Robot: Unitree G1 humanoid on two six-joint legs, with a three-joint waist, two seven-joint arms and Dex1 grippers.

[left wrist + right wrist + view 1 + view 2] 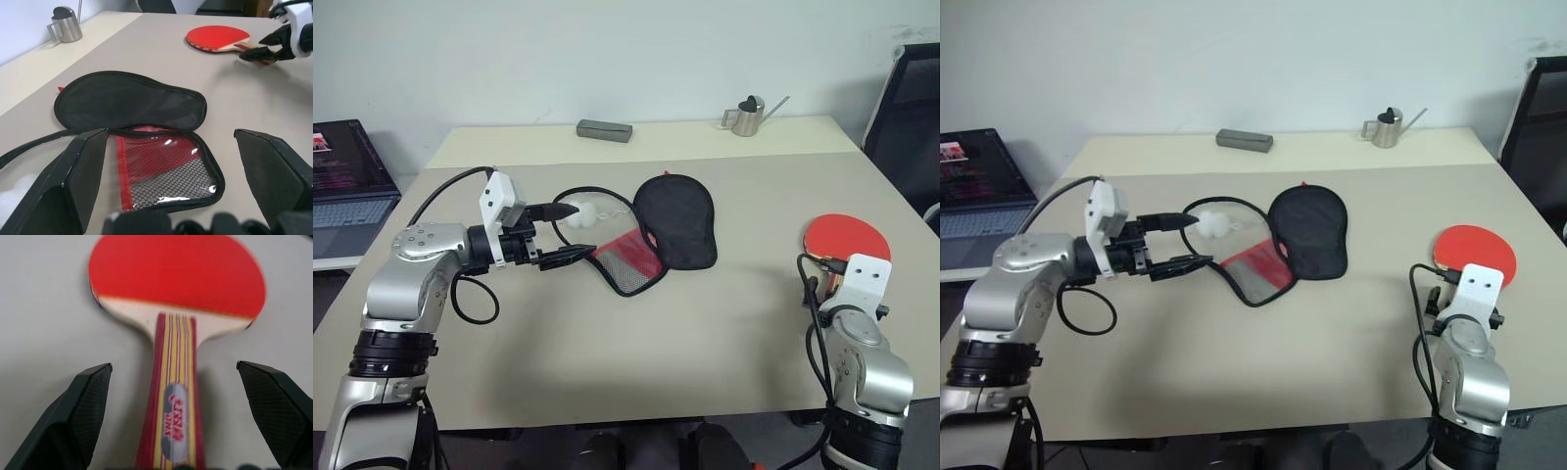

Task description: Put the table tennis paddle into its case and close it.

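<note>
The table tennis paddle [847, 238] lies red face up near the table's right edge, its striped handle [173, 421] pointing toward me. My right gripper [174, 364] is open, with the handle lying between its two fingers and no contact visible. The case [676, 220] lies unzipped at mid table, black lining up, with its red and mesh flap [628, 259] folded out toward me. A white pom-pom [585, 215] rests within its rim on the left. My left gripper [566, 233] is open just left of the flap, pointing at the case [132, 103] and holding nothing.
A small metal watering can [749, 116] and a grey box [604, 130] stand at the table's far side. A laptop [342, 186] sits on a lower surface at the left. A black chair [911, 108] stands beyond the right edge.
</note>
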